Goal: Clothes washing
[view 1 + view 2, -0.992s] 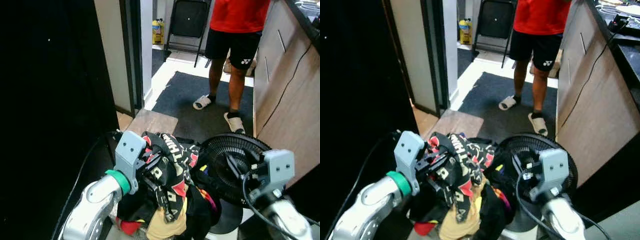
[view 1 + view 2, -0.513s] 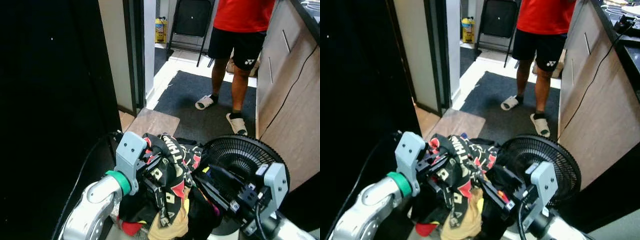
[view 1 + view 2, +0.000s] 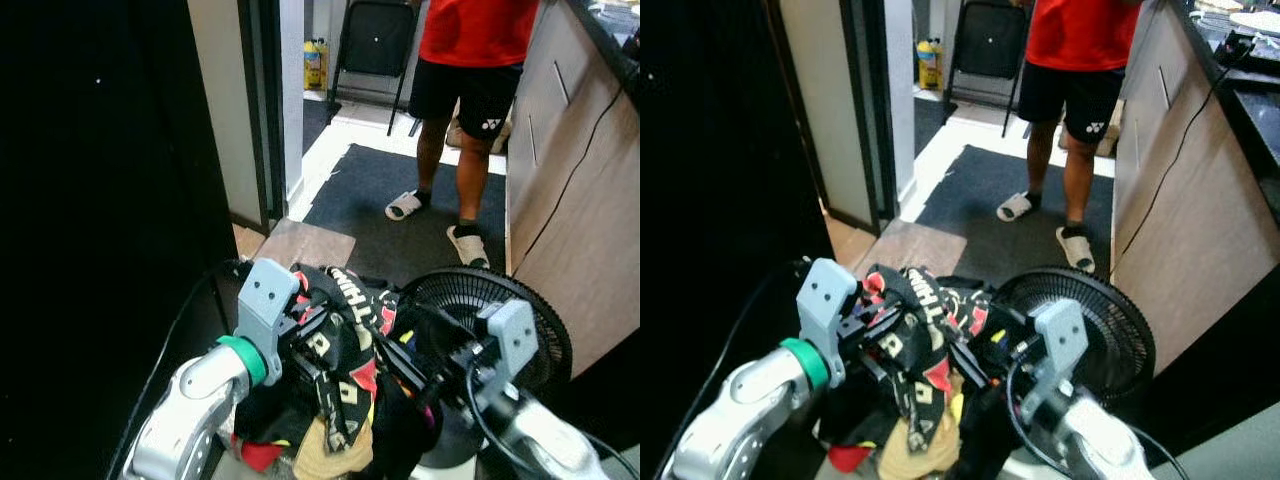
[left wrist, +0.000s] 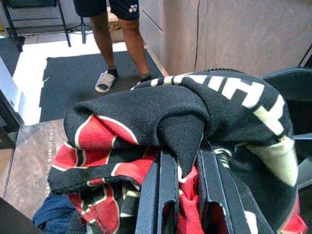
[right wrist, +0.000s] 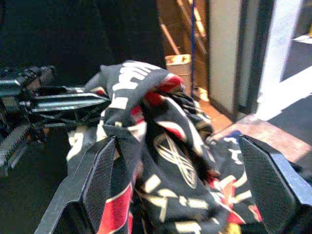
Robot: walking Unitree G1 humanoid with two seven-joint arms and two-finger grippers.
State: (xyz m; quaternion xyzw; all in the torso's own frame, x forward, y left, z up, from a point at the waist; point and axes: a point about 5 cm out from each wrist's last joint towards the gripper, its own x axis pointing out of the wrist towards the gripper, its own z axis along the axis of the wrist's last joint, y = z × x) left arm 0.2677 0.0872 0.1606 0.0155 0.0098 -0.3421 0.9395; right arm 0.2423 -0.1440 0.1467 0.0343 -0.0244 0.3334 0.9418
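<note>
Hallway floor, person standing upper right. Left claw [image 3: 318,322] pinches black-and-red garment [image 3: 345,335] at lower centre; right claw [image 5: 185,161] spread wide around it. Risk: fabric snagging fan [image 3: 520,330] beside it, slipping from pinch.

My left claw [image 3: 312,335] grips the black, red and cream printed garment [image 3: 345,345]; my right claw [image 3: 400,362] reaches into it, before a black round fan [image 3: 500,310].

Soft matt printed cloth garment [image 3: 345,330]; black wire-grille fan [image 3: 500,310]; wood-grain cabinet [image 3: 575,210].
</note>
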